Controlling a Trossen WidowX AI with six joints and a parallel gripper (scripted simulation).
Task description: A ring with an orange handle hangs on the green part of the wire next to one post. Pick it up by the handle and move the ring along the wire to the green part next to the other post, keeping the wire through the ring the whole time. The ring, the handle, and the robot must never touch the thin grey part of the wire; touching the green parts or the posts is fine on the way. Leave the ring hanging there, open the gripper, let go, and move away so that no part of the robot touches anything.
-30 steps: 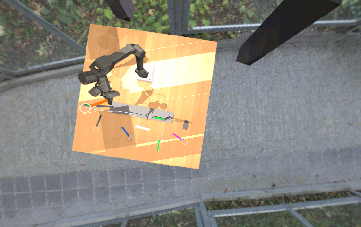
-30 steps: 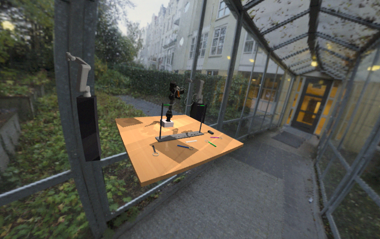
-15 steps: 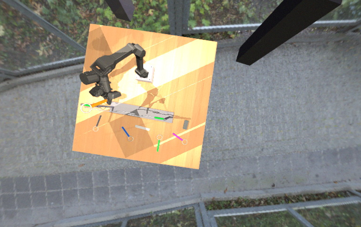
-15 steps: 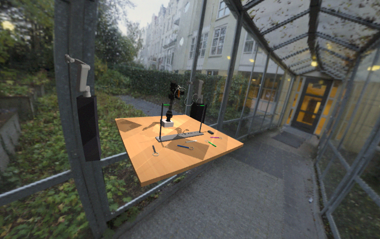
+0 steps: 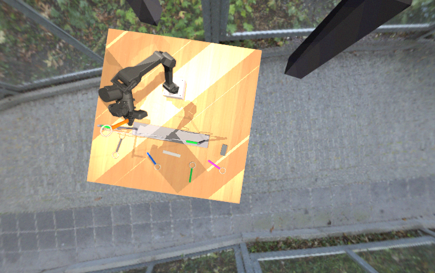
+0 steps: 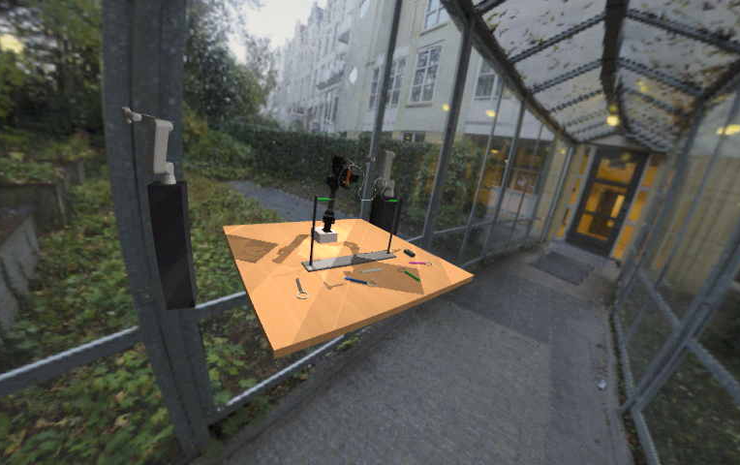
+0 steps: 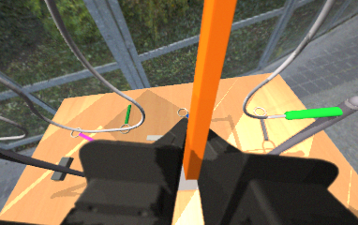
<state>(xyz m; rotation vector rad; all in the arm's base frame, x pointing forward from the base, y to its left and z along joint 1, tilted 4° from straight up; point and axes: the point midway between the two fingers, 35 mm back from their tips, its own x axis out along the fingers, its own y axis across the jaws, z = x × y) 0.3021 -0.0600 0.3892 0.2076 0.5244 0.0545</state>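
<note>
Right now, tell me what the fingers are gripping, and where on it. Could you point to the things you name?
The orange handle (image 5: 120,123) (image 6: 348,175) (image 7: 210,75) of the ring (image 5: 101,134), gripped near the end away from the ring.

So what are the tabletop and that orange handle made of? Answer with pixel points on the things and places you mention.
The tabletop (image 5: 226,77) (image 6: 305,323) looks like light wood, perhaps laminate, with pale streaky grain. The orange handle (image 5: 120,123) (image 7: 212,70) could be painted wood or plastic: evenly coloured, flat-sided, with no visible grain.

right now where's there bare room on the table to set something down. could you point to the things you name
In the top view, bare wood (image 5: 230,84) (image 6: 305,323) (image 7: 243,89) shows between the white base block (image 5: 181,88) (image 6: 325,235) and the right edge, plus the lower-left corner below the grey handle (image 5: 119,145) (image 6: 298,284) (image 7: 264,128). Crowded: below the long plate (image 5: 155,132) (image 6: 351,262), among blue (image 5: 151,158) (image 6: 355,280), green (image 5: 191,175) (image 6: 412,274) and magenta handles (image 5: 213,164) (image 6: 417,263) (image 7: 86,137).
</note>
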